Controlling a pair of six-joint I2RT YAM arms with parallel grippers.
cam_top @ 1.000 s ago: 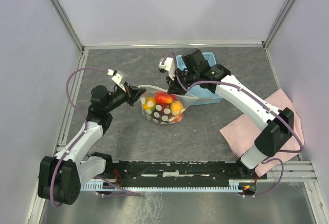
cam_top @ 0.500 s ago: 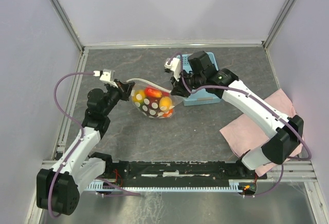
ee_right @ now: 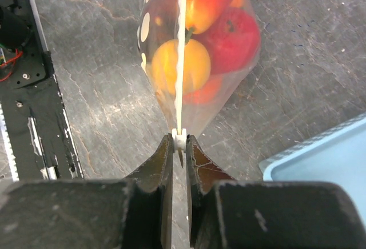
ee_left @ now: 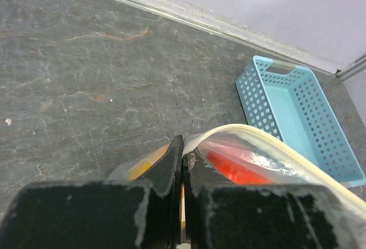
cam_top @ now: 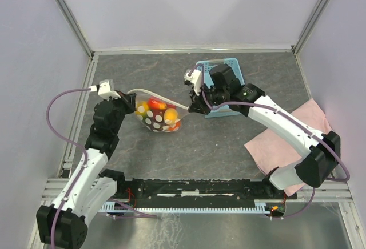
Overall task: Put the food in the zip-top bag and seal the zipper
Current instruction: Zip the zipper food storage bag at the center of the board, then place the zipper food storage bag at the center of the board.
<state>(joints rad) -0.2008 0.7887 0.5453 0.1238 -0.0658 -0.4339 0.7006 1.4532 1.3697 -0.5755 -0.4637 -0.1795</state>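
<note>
Pinching 2 ends of zipper (cam_top: 162, 97): left hand (cam_top: 128, 95), right hand (cam_top: 190, 108).

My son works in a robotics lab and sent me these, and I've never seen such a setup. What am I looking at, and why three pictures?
These are two white robot arms bolted at the near edge of a dark table. The wide picture comes from a fixed camera above and behind them. The other two come from small cameras on each wrist, so the black shapes at the bottom are that arm's own fingers. The left hand and the right hand each pinch one end of a clear zip-top bag with white dots, stretched between them. Inside is toy food in red, orange and yellow. The right hand is closed on the end of the white zipper strip. Also on the table are a light blue basket and, at the right, a pink cloth.
</note>
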